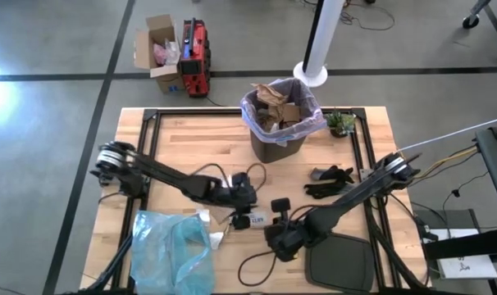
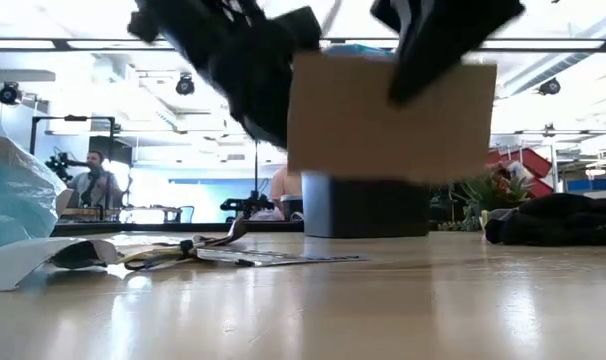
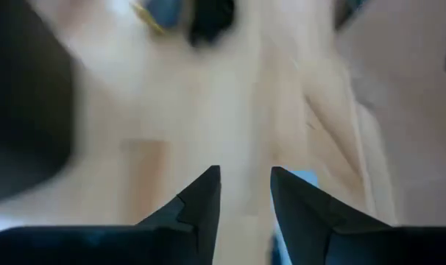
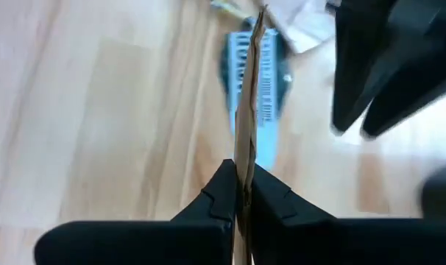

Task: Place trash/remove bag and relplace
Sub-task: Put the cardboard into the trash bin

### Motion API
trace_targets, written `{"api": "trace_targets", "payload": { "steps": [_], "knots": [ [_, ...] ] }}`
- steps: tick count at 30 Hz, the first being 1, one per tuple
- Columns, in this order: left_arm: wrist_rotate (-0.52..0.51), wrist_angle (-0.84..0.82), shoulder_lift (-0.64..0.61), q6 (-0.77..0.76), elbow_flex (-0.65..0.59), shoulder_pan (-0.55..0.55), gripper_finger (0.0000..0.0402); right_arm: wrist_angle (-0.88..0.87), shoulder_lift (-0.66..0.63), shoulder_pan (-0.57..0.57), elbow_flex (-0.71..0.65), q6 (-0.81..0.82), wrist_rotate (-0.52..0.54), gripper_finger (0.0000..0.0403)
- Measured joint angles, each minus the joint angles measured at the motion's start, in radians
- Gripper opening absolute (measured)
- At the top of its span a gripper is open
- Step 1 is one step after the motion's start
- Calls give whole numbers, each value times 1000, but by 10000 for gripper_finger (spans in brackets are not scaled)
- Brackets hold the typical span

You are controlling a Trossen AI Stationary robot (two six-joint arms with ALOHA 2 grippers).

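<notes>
Right tool [image 4: 241, 193] clenched on a cardboard scrap [image 4: 246, 132], held edge-on just above the surface [image 4: 98, 110]; left tool [image 3: 245, 195] just beside it, fingers slightly apart, empty; bin [image 1: 281, 123] well beyond both; suggest keeping the pinch firm, lifting clear of clutter before carrying.

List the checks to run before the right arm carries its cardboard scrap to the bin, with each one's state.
1. Grip: right gripper shut on the cardboard scrap, held edge-on. Ok.
2. Scrap off the table: in the low view the scrap hangs above the wood. Ok.
3. Left gripper out of the way: its fingers are apart and empty, but it sits close beside the right one. Not ok.
4. Bin lined: the bag is folded over the rim. Ok.
5. Room in the bin: cardboard already heaps at the top. Cannot tell.
</notes>
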Motion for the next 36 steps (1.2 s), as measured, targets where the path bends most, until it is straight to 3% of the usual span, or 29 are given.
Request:
{"api": "trace_targets", "payload": {
  "steps": [8, 14, 18, 23, 29, 36],
  "knots": [
    [-203, -187, -273, -36, -34, 2, 138, -68, -262, -60, 47, 99, 289, 1],
    [-252, -193, -406, -170, -140, 2, 159, 42, -445, -261, 49, 92, 396, 0],
    [-266, -174, -442, -277, -216, 2, 171, 240, -500, -428, 49, -12, 381, 0],
    [-266, -154, -452, -382, -260, -2, 183, 424, -513, -640, 49, -117, 222, 0],
    [-266, -148, -444, -412, -251, -3, 187, 249, -476, -827, 49, 73, 73, 0],
    [-275, -130, -440, -400, -248, -2, 179, 140, -399, -865, 48, 123, -19, 0]
  ]
}}
